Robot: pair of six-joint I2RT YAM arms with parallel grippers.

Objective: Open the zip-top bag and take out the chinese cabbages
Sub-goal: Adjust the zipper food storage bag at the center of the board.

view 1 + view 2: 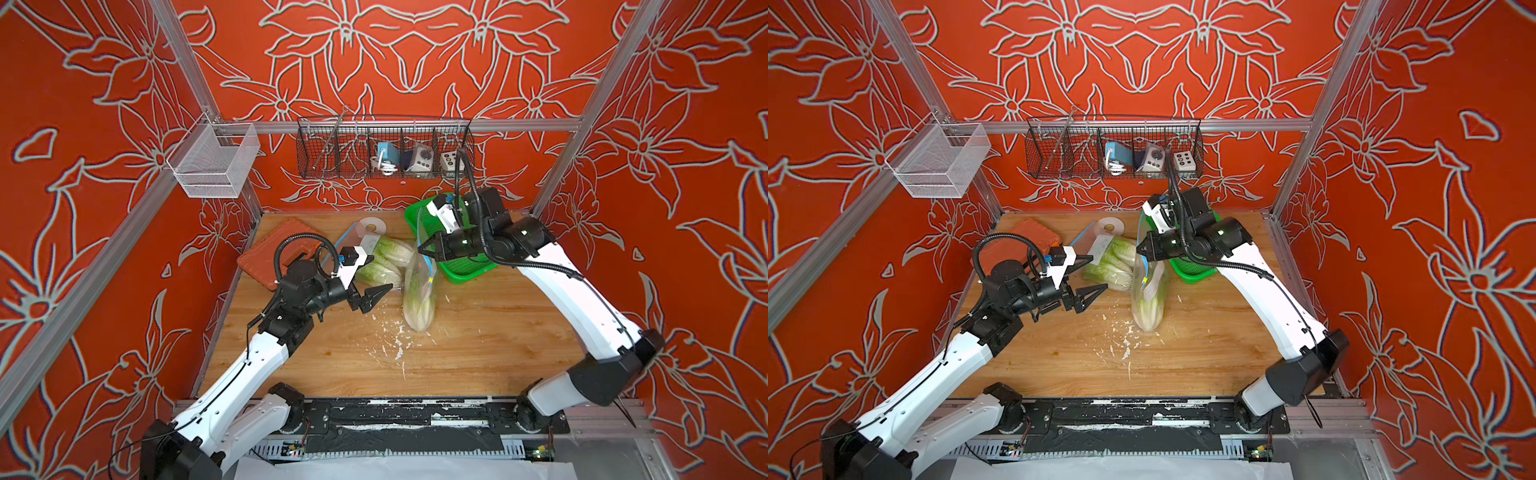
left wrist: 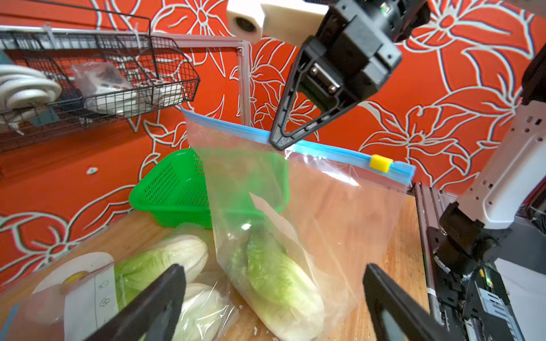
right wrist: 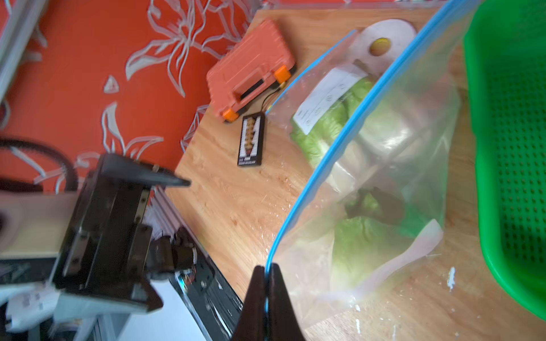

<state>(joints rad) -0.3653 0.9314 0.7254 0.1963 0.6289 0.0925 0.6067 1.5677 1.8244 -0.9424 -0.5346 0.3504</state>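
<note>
While the right claw [image 2: 278, 144] pinches shut on the blue zip [image 2: 331, 149] of the clear plastic zip-top bag [image 2: 334, 212], a green-and-white chinese cabbage [image 2: 277, 280] sitting inside below it, the empty, wide-open left claw [image 1: 1099, 272] nearby should probably pull the mouth apart next.

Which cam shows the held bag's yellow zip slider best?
Left wrist: the yellow slider is large and sharp on the zip-top bag's blue strip, clear of the right end effector. Top views: just a small yellow spot. Right wrist: strip only, no slider.

White-shelled arms [image 1: 249, 370] with black joints [image 1: 602, 376], ribbed black cable hoses [image 1: 305, 235], white wrist cameras [image 1: 353, 257], black triangular jaws
</note>
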